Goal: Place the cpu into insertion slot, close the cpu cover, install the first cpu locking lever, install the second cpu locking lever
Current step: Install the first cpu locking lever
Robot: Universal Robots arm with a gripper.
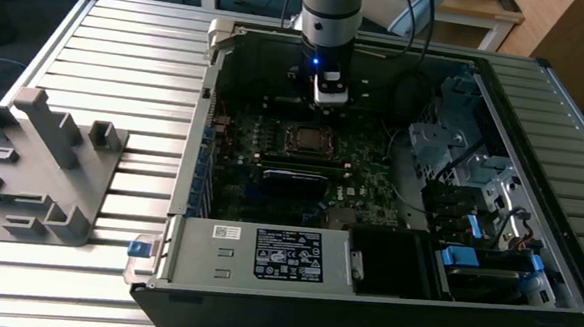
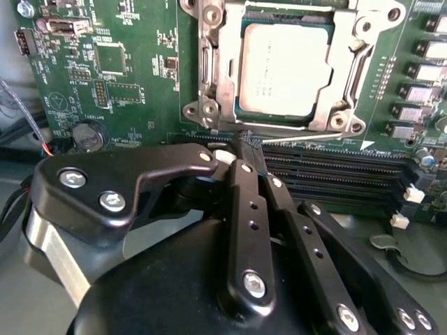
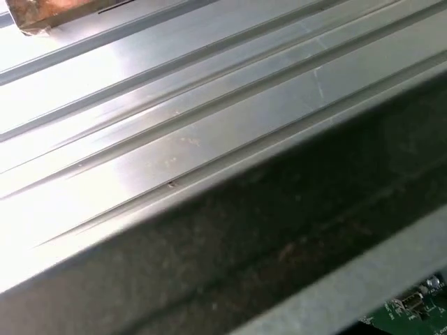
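Note:
The cpu (image 2: 283, 70) lies flat in the insertion slot (image 2: 200, 109), dull silver top up; in the exterior view it sits mid-board (image 1: 307, 138). The cpu cover (image 2: 343, 73), a silver frame, lies down around the chip. A thin wire locking lever (image 2: 307, 130) runs along the socket edge nearest my gripper; a second lever (image 2: 360, 70) runs along the adjoining side. My gripper (image 2: 246, 142) hangs just off that near edge. Its black fingers (image 2: 241, 188) meet at the tips, shut, right by the wire's end. In the exterior view the gripper (image 1: 327, 96) is just behind the socket.
The open computer case (image 1: 193, 162) lies on a slatted aluminium table (image 1: 120, 58). Long black memory slots (image 2: 328, 171) lie under the fingers. A power supply box (image 1: 262, 253) fills the case's front. A drive cage and cables (image 1: 465, 156) line the exterior view's right. A grey fixture (image 1: 35, 163) stands outside.

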